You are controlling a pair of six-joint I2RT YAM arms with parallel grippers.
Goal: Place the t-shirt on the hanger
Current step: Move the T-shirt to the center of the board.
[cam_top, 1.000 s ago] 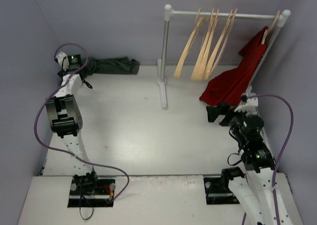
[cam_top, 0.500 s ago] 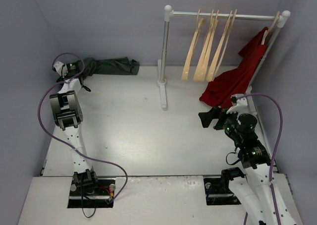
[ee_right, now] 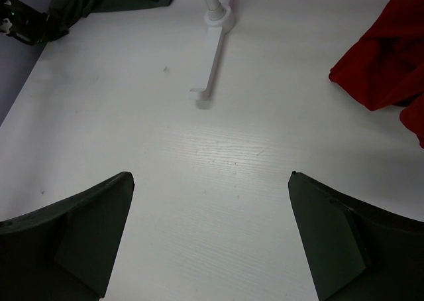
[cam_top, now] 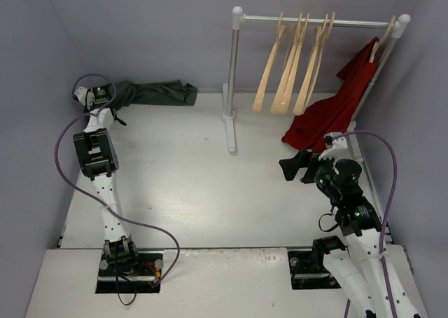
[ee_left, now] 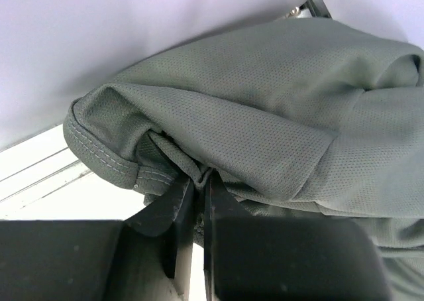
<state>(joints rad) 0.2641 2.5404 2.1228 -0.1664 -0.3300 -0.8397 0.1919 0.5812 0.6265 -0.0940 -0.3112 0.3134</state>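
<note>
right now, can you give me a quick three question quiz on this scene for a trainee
1. True or false: the left gripper is shut on a fold of the t-shirt.
2. Which gripper stands open, holding nothing?
3. Where are the bare wooden hangers? A: hooked on the rail of the rack. B: in a gripper. C: tucked inside the t-shirt.

Key: 1 true. 2 the right gripper. 3 A.
</note>
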